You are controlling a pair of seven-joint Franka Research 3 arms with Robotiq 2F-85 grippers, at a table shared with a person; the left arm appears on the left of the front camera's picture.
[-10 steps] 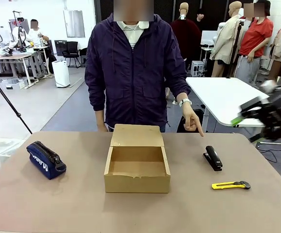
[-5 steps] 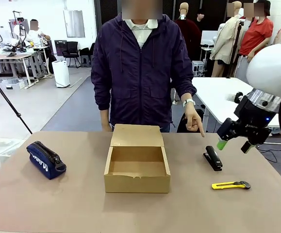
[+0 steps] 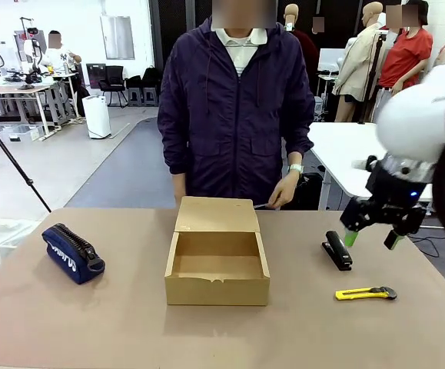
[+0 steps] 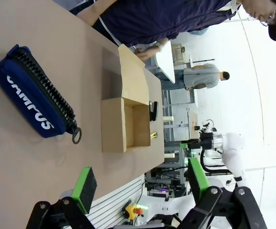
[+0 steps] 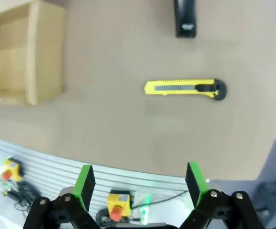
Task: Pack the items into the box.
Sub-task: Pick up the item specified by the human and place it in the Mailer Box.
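since the box [image 3: 217, 257] is sitting in the middle of the tabletop [image 3: 91, 323] with its lid folded back, its empty inside is lying ready for packing. the black gadget [image 3: 337, 250] and the yellow knife [image 3: 366, 293] are lying to its right, apart from it, knife nearer the robot. the right gripper [image 3: 371, 239] is hovering above them, spread wide, holding nothing. the left gripper [image 4: 141, 183] is hanging wide open too, touching nothing.

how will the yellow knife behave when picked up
The knife looks slim and rigid, so it is probably light and stiff. Lying flat on the table, it likely won't roll, but its low profile may make it hard to pinch.
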